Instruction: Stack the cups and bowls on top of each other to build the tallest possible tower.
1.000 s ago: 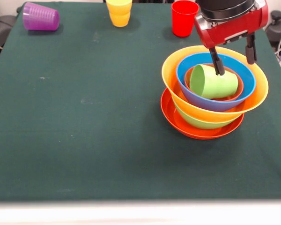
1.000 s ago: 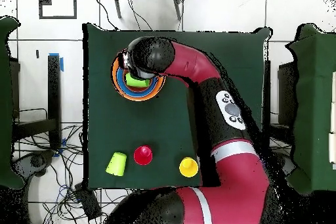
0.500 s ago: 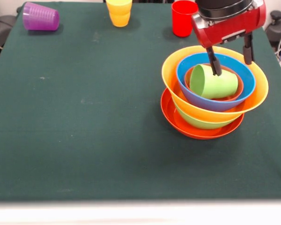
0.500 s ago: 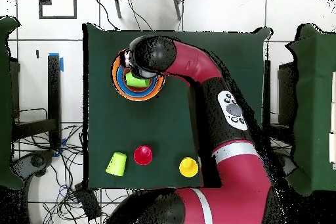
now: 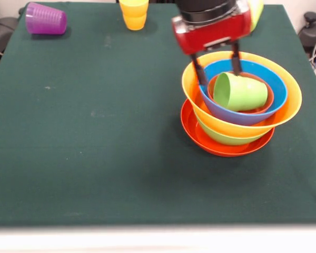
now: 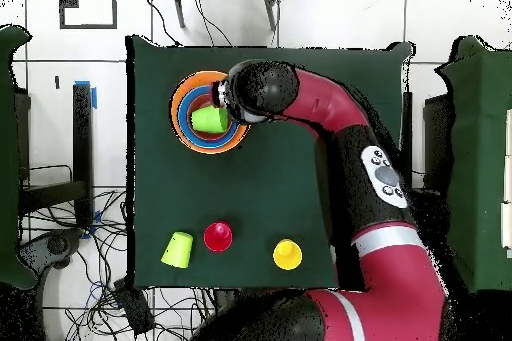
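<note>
Bowls, glossy plastic, sat nested as the tower point(image 5: 241, 103) on the green cloth table point(image 5: 95, 137): red-orange, green, orange-yellow, blue, small orange. A light green cup point(image 5: 240, 92) lay sideways on top. The gripper point(image 5: 217, 61) hovered empty, fingers spread. Next probably: moving away from that tapered cup.

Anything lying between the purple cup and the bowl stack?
No: in the front view only bare green cloth lies between the purple cup and the bowl stack.
</note>
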`<state>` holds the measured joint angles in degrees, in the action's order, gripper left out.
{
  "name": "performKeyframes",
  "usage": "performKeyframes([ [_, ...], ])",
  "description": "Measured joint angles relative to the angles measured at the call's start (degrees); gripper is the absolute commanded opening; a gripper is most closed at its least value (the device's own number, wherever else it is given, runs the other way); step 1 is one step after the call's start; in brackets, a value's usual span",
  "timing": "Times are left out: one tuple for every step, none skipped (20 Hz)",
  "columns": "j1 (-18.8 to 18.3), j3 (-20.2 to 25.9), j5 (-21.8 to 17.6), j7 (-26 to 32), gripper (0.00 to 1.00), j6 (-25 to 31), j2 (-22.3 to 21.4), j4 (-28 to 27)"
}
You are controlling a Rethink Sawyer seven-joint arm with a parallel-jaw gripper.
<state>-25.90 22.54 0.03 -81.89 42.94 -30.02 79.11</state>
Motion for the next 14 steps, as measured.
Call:
performKeyframes([
  [-0.4,0.06,-0.2,0.0,1.0,0.0,-0.04,0.19],
  [-0.95,0.12,-0.45,0.0,1.0,0.0,-0.09,0.46],
  [-1.67,0.27,-0.72,0.0,1.0,0.0,-0.14,0.87],
  [-2.28,0.4,-0.96,0.0,1.0,-0.04,-0.17,1.25],
  [-3.76,0.78,-1.57,0.0,1.0,-0.43,-0.18,2.3],
  [-4.19,0.89,-1.77,0.0,1.0,-0.59,-0.18,2.67],
  [-4.88,1.1,-2.15,0.0,1.0,-0.93,-0.17,3.3],
  [-5.57,1.31,-2.53,0.0,1.0,-1.26,-0.17,3.93],
  [-6.22,1.56,-2.91,0.0,1.0,-1.61,-0.16,4.61],
  [-6.91,1.9,-3.32,0.0,1.0,-2.06,-0.12,5.42],
  [-7.13,2.01,-3.43,0.0,1.0,-2.21,-0.11,5.69],
  [-7.84,2.48,-3.9,0.0,1.0,-2.78,-0.05,6.6],
  [-8.12,2.69,-4.16,0.0,1.0,-3.06,-0.02,7.05],
  [-8.4,2.9,-4.42,0.0,1.0,-3.34,0.01,7.5],
])
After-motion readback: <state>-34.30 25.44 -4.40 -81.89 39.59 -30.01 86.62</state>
